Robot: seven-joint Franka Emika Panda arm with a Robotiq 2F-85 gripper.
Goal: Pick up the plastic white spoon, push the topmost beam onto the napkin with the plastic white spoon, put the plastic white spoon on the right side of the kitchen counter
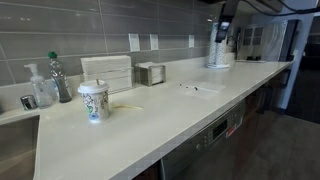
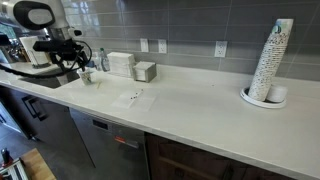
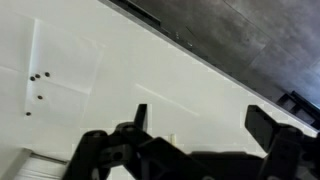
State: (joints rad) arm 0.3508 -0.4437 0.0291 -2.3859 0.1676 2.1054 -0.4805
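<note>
My gripper [image 3: 200, 110] is open and empty above the bare off-white kitchen counter [image 3: 120, 60]. In an exterior view it [image 2: 77, 64] hangs at the far left end, near a paper cup [image 2: 87, 75]. The napkin [image 3: 62, 72] lies flat to the left in the wrist view, with a few small dark bits [image 3: 38, 78] on it. It shows faintly in both exterior views [image 1: 196, 89] [image 2: 136, 98]. A thin pale sliver [image 1: 126, 107] beside the paper cup [image 1: 93, 100] may be the plastic white spoon. A small pale stub [image 3: 173, 140] shows between the fingers, and I cannot tell what it is.
A white ribbed dispenser [image 1: 106, 72] and a small box [image 1: 150, 73] stand against the tiled wall. Soap bottles [image 1: 50, 82] stand by the sink [image 1: 15, 140]. A tall stack of cups [image 2: 270, 62] stands at the far end. The counter's front edge [image 2: 180, 140] runs straight.
</note>
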